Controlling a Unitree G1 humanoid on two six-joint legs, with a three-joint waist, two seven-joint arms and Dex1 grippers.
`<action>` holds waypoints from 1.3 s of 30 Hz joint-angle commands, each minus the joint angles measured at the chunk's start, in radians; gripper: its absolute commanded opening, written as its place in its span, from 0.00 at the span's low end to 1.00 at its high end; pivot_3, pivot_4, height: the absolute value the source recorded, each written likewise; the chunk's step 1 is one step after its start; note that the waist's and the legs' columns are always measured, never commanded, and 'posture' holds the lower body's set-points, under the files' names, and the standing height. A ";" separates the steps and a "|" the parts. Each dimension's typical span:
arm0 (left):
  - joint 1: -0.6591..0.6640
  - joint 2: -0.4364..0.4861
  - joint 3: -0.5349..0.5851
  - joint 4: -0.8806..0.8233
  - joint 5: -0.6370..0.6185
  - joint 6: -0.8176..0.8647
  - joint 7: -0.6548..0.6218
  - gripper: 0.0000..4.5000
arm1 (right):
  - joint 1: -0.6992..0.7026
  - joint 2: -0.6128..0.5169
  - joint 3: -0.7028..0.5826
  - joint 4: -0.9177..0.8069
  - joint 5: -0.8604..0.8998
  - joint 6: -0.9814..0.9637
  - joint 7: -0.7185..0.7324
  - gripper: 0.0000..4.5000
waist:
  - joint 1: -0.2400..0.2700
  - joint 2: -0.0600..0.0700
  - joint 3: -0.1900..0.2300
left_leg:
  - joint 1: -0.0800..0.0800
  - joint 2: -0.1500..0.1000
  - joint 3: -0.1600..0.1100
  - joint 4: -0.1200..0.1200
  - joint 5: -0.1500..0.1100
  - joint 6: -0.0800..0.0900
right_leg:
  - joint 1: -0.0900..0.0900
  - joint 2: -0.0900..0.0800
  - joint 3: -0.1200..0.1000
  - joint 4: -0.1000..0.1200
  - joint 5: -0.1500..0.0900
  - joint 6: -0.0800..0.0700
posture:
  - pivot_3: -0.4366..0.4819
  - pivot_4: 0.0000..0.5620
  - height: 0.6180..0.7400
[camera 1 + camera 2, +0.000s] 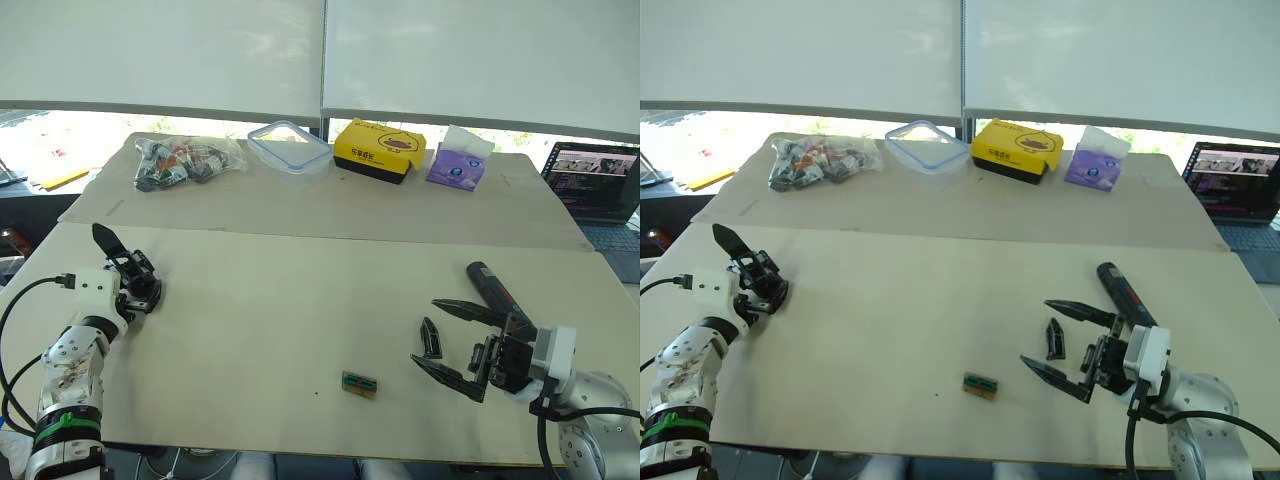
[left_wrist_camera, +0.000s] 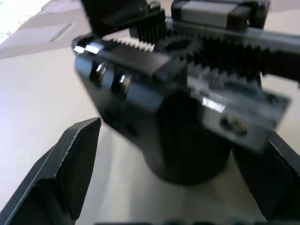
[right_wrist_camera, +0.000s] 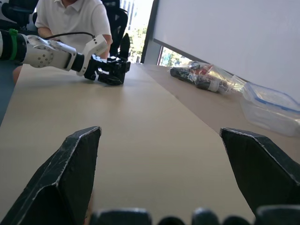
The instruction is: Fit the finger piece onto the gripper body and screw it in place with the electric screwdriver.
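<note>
Left gripper (image 1: 135,285) clamps the gripper body (image 1: 138,278); right gripper (image 1: 447,340) (raised, level) gapes wide.

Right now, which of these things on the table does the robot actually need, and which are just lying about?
Needed: gripper body, held by the left end effector; finger piece; electric screwdriver.

Lying about: green-and-tan block, parts bag, plastic box, yellow box, tissue pack, laptop.

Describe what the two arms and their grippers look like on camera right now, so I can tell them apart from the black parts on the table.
Both arms are silvery grey jointed metal ending in a white block. The left gripper and right gripper each have two long black tapered fingers with pointed tips. The left arm carries a green band near the forearm and a black cable looping to its wrist; a black cable also runs along the right arm.
</note>
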 commanded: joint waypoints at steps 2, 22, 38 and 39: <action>-0.016 0.006 -0.027 0.058 0.014 -0.029 -0.015 0.88 | 0.012 -0.011 -0.030 -0.036 0.003 -0.034 -0.007 1.00 | 0.000 0.001 -0.001 | 0.000 0.000 0.000 0.000 0.000 0.000 | 0.000 0.000 0.000 0.000 0.000 0.000 | 0.48 0.27 1.00; -0.119 -0.189 -0.406 -0.400 -0.173 -0.028 -0.602 0.53 | 0.241 -0.067 -0.212 -0.034 0.028 -0.083 0.061 1.00 | 0.042 0.006 -0.003 | -0.012 0.000 0.001 0.004 0.001 -0.002 | -0.003 -0.001 -0.001 -0.003 0.000 0.003 | 0.48 0.27 1.00; -0.332 -0.419 -0.630 0.108 0.084 -0.297 -0.664 0.53 | 0.375 -0.010 -0.259 -0.175 -0.010 -0.086 -0.067 1.00 | -0.001 0.008 -0.004 | -0.011 -0.001 0.000 0.004 0.002 -0.001 | -0.003 -0.001 0.000 -0.003 0.000 0.005 | 0.48 0.27 1.00; -0.327 -0.417 -0.634 0.109 0.093 -0.299 -0.661 0.53 | 0.378 -0.010 -0.263 -0.173 -0.009 -0.089 -0.068 1.00 | 0.000 0.008 -0.004 | -0.011 -0.001 0.000 0.004 0.002 -0.001 | -0.003 -0.001 0.000 -0.003 0.000 0.005 | 0.48 0.27 1.00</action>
